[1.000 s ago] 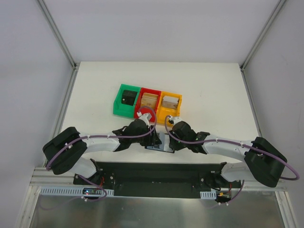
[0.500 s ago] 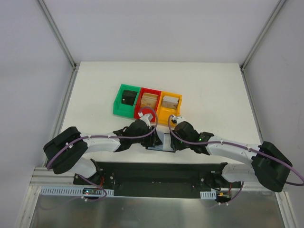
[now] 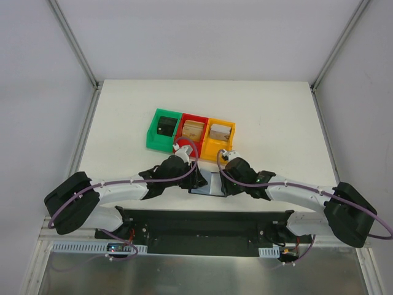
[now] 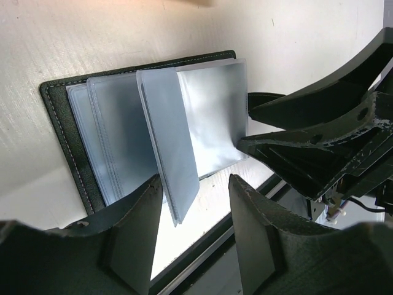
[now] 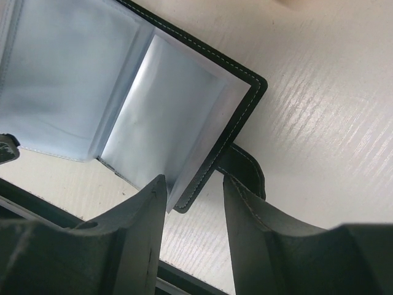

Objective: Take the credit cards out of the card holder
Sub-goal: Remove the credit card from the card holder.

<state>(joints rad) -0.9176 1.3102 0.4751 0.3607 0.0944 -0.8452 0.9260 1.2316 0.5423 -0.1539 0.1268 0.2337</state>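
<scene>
Both spread, pinching nothing: left claw (image 4: pixel 195 184) and right claw (image 5: pixel 193 184). Between them, flat and open on the white table (image 3: pixel 276 123), black stitched leather card holder (image 4: pixel 61 129), clear plastic sleeves (image 4: pixel 169 147) fanned.

Card holder (image 4: pixel 58 129) cover very dark green to black, pale stitching line along the edge, same in right wrist view. Plastic sleeves (image 4: pixel 209 117) clear, blue-grey sheen, no print. Table (image 3: pixel 276 117) off-white, faint streaky grain up close. Three bins centre of top view: green bin (image 3: pixel 155 132), red bin (image 3: pixel 184 118), yellow-orange bin (image 3: pixel 228 146); dark contents in green, tan in the other two. Left gripper (image 4: pixel 195 184) and right gripper (image 5: pixel 195 181) matte black. Left arm (image 3: pixel 120 189) and right arm (image 3: pixel 295 190) white links, black joints, purple cables (image 3: pixel 123 179). Base plate (image 3: pixel 202 224) at bottom black. Walls pale grey.
</scene>
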